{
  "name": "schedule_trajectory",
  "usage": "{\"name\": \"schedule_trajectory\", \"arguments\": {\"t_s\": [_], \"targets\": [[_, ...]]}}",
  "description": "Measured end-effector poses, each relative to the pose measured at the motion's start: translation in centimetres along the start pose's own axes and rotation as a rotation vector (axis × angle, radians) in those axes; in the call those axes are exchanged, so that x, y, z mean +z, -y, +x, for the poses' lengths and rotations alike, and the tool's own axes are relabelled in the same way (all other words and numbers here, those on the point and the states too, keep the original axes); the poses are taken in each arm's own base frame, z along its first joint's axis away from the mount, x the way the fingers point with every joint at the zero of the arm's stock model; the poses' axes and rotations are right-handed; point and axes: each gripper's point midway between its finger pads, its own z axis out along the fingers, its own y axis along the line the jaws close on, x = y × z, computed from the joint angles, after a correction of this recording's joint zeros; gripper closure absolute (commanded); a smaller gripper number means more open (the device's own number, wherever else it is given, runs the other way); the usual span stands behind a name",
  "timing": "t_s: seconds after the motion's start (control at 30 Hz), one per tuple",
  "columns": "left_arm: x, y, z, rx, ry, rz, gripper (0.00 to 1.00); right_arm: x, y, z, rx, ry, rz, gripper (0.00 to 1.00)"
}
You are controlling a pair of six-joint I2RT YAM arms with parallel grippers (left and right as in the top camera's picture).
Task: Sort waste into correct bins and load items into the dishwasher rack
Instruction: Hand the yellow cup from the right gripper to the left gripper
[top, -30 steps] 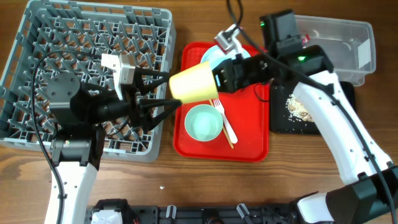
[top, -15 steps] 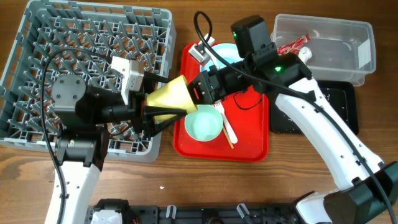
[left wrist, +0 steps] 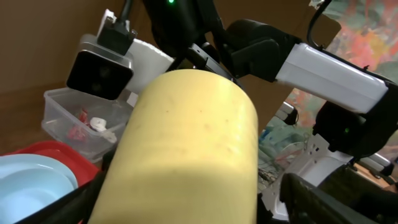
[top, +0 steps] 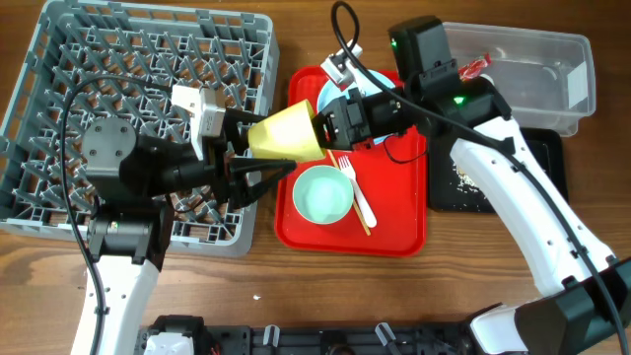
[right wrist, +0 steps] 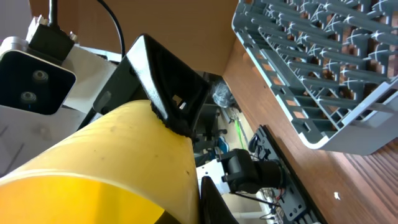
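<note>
Yellow cup [top: 287,135] on its side in mid-air, between rack [top: 59,79] and red tray's green bowl [top: 323,195].

Right gripper [top: 330,126] holds the yellow cup [top: 286,135] (on its side) between the left gripper [top: 258,158] fingers.

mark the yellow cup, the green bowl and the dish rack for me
yellow cup [top: 288,133], overhead, on its side wall.
green bowl [top: 322,194], overhead, on its inner floor.
dish rack [top: 148,54], overhead, on its peg lattice.
</note>
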Motion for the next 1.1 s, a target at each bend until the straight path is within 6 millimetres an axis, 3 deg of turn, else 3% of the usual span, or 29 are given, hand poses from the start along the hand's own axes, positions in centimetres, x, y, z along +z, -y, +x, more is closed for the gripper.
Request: {"name": "schedule_trajectory", "arguments": {"t_s": [0.23, 0.8, 0.83, 0.9, 0.97, 1.1], "targets": [[0.3, -1.4, 0.5, -0.041, -0.009, -0.011, 0.18, -0.1, 0.2, 0.0, 0.01, 0.004, 0.007, 0.96], [0.4, -1.4, 0.3, -0.02, -0.006, -0.002, 0.42, -0.2, 0.4, -0.1, 0.024, 0.006, 0.011, 0.95], [0.4, -1.4, 0.3, -0.02, -0.006, -0.002, 0.44, -0.2, 0.4, -0.1, 0.023, 0.006, 0.011, 0.92], [0.4, -1.4, 0.3, -0.02, -0.006, -0.002, 0.46, -0.2, 0.4, -0.1, 0.022, 0.006, 0.011, 0.76], [0.4, -1.4, 0.2, -0.02, -0.004, -0.006, 0.49, -0.2, 0.4, -0.1, 0.029, 0.004, 0.009, 0.69], [0.3, -1.8, 0.3, -0.026, -0.001, -0.024, 0.51, -0.2, 0.4, 0.0, 0.029, 0.004, 0.01, 0.65]]}}
